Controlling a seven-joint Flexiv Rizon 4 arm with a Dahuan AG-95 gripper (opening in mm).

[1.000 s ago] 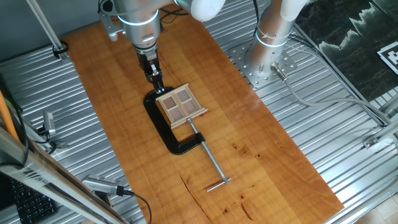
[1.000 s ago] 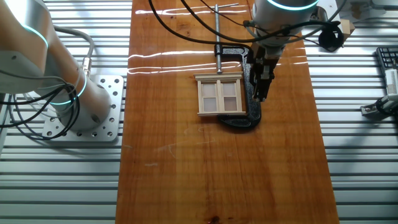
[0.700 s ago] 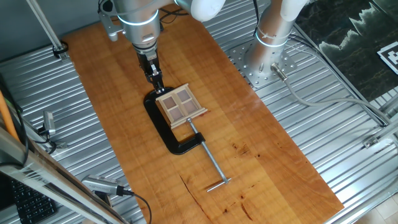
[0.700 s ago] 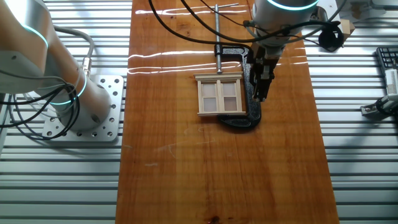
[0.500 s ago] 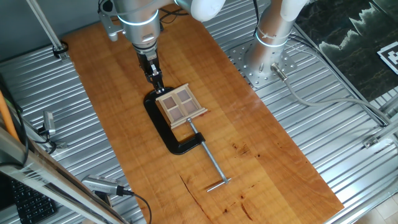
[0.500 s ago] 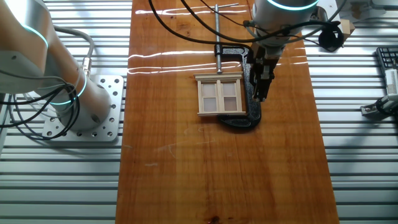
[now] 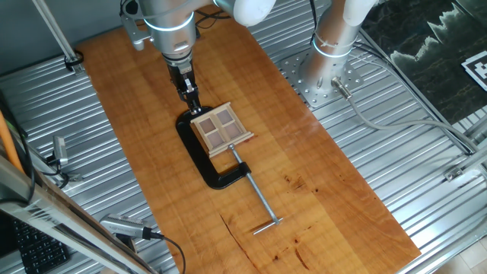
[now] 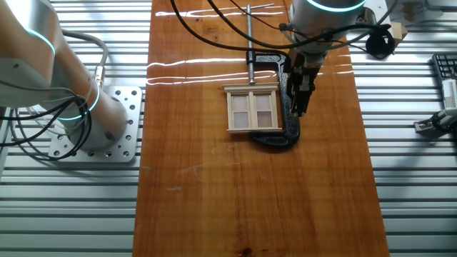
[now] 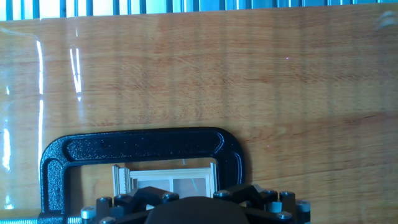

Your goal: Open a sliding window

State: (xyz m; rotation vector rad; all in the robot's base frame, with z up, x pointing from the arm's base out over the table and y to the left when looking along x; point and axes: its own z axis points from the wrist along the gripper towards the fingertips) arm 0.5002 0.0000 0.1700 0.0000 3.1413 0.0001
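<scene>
A: Hand view first: what is the tool doing?

B: Only its black body shows at the bottom edge there, so the fingertips are hidden. In one fixed view the black two-finger tool (image 7: 192, 99) hangs over the far side of the small square light-wood sliding window (image 7: 221, 130). Its fingers are spread wide, but I cannot tell whether they touch anything.

A: Where is the window?

B: On the reddish-brown wooden worktop (image 7: 304, 190), lying flat inside the black metal C-clamp with the long steel screw (image 7: 214, 173). The clamp's curved frame wraps around the window, and the screw runs away from it along the worktop.

A: Counts?

B: One window with four brownish panes, one clamp, one tool.
</scene>
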